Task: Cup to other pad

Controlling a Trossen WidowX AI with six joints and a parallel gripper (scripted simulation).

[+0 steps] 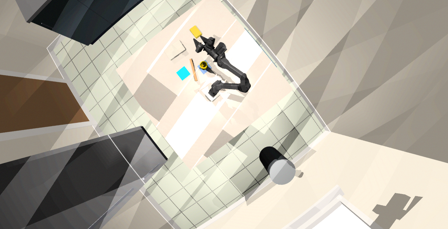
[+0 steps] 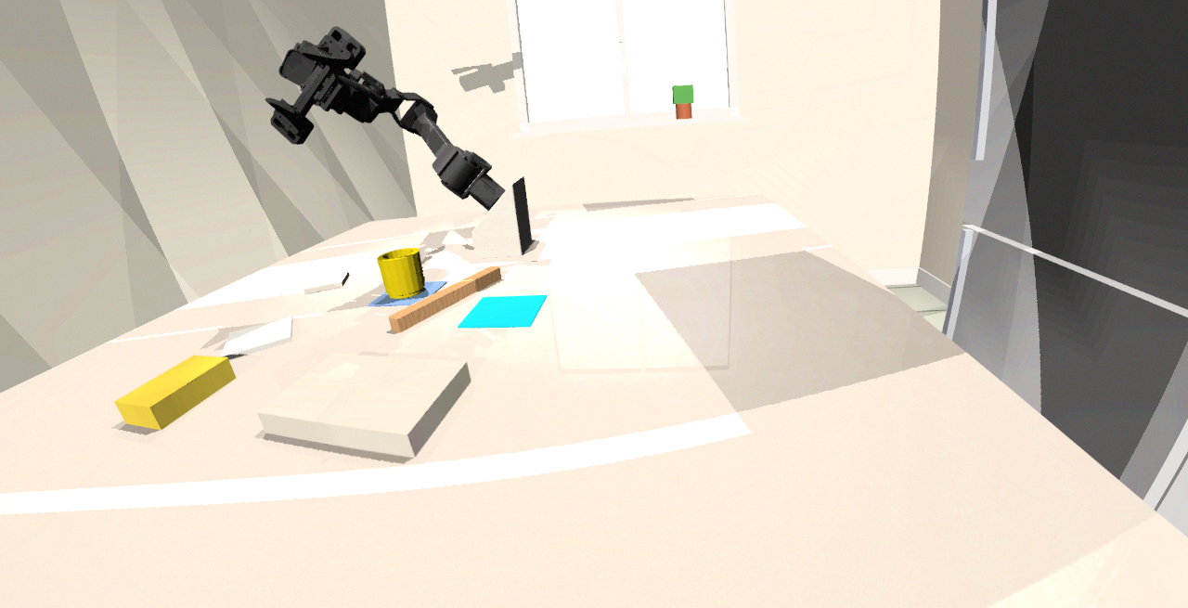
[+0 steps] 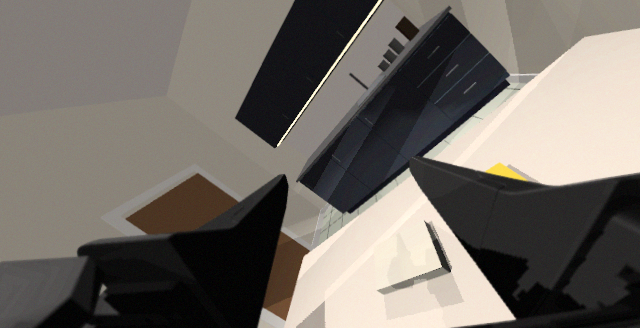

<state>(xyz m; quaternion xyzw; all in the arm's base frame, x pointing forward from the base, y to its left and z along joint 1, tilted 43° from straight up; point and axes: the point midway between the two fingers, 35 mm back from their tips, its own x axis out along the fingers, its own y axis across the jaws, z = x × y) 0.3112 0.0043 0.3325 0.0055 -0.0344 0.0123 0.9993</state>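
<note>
cup (image 1: 203,65): yellow, on blue pad (image 1: 206,69), mid-table
other pad (image 1: 182,73): cyan, bare, beyond wooden bar (image 1: 193,70)
gripper (image 1: 200,41): spread wide, empty, beside yellow block (image 1: 195,31) toward the table's far edge

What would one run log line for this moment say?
phase: before grasp | gripper: open, raised, empty | cup: upright on blue pad | wooden bar: between pads | cyan pad: bare

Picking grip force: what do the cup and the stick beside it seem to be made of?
The cup looks like matte yellow plastic: one flat, even colour, no gloss or glaze, though that is not certain. The stick looks like bare wood: tan-orange, dull, square-edged; no grain shows. The claw hangs open, above and well clear of both.
</note>
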